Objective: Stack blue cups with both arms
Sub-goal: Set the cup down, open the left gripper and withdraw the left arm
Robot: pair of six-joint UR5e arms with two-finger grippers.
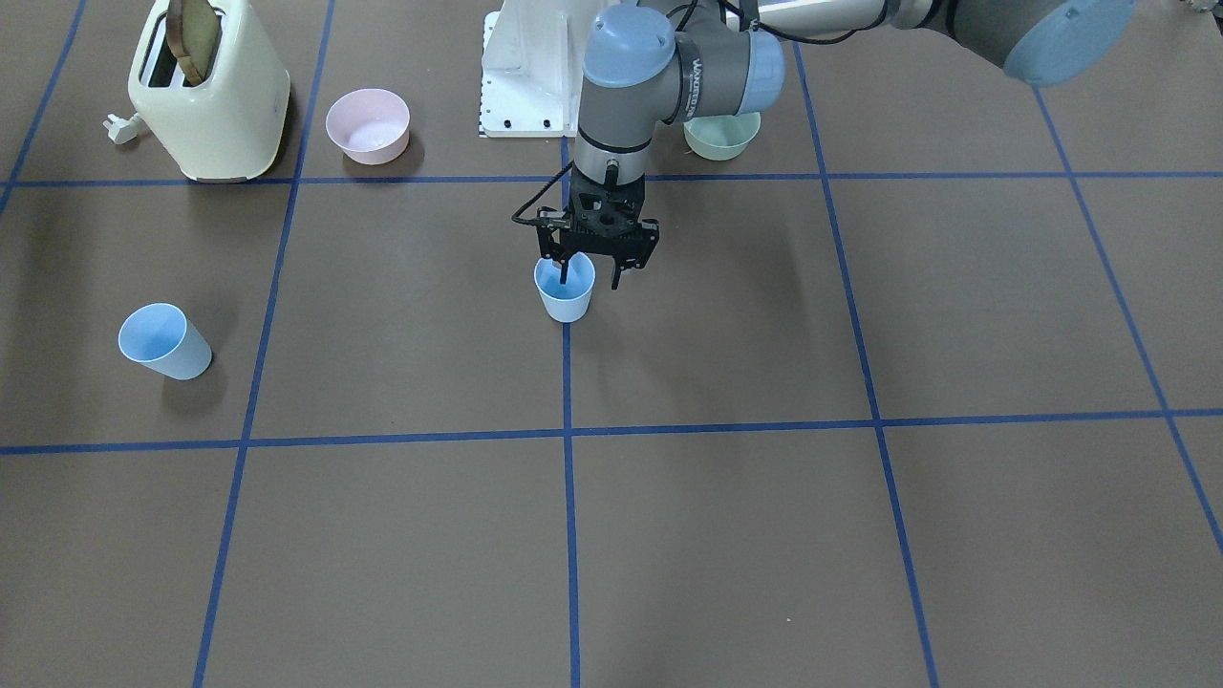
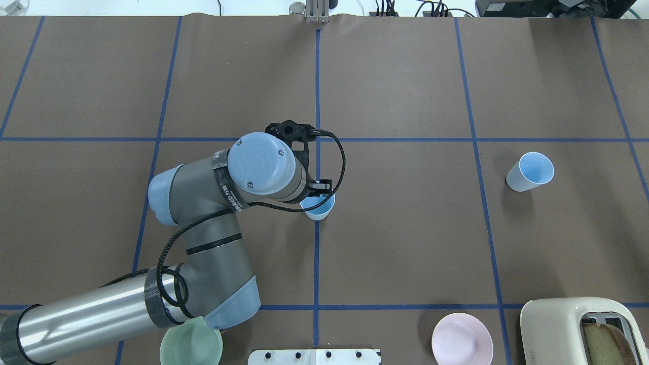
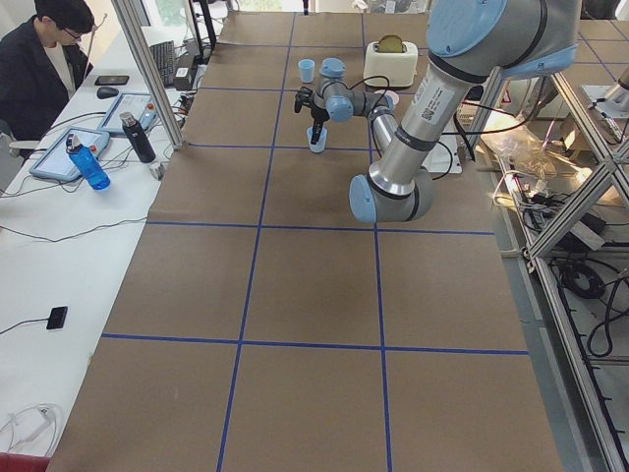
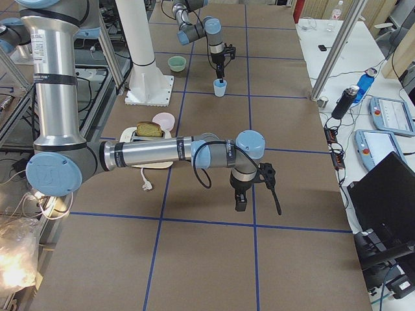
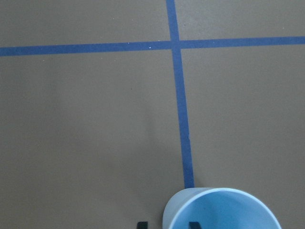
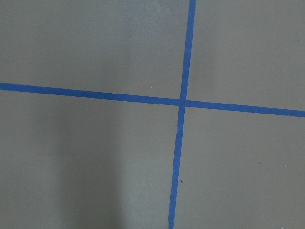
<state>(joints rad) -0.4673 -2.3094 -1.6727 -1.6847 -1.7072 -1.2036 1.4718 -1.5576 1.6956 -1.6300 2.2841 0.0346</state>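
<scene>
Fingers (image 1: pixel 564 271) of the left gripper (image 1: pixel 590 273) stand apart, one inside the blue cup (image 1: pixel 566 304), one outside. Release step, I judge: they are letting go of its wall.

The table (image 1: pixel 764 535) is a flat brown, ruled into big squares by bright blue tape lines (image 1: pixel 568 535). The centre cup (image 1: pixel 566 291) is pale blue outside and a stronger sky blue inside; the second cup (image 1: pixel 164 342) has the same two blues. One bowl (image 1: pixel 368 125) is soft pink, the other bowl (image 1: pixel 722 137) pale mint green. The toaster (image 1: pixel 212 96) is cream with dark slots, and the toast (image 1: pixel 193 38) in it is golden brown with a darker crust. The left arm (image 2: pixel 203 203) and right arm (image 4: pixel 149 154) are grey metal with light-blue joint caps and black cables. The left gripper (image 1: pixel 590 280) and right gripper (image 4: pixel 240 207) are black. The pedestal base (image 1: pixel 525 76) is white.
</scene>
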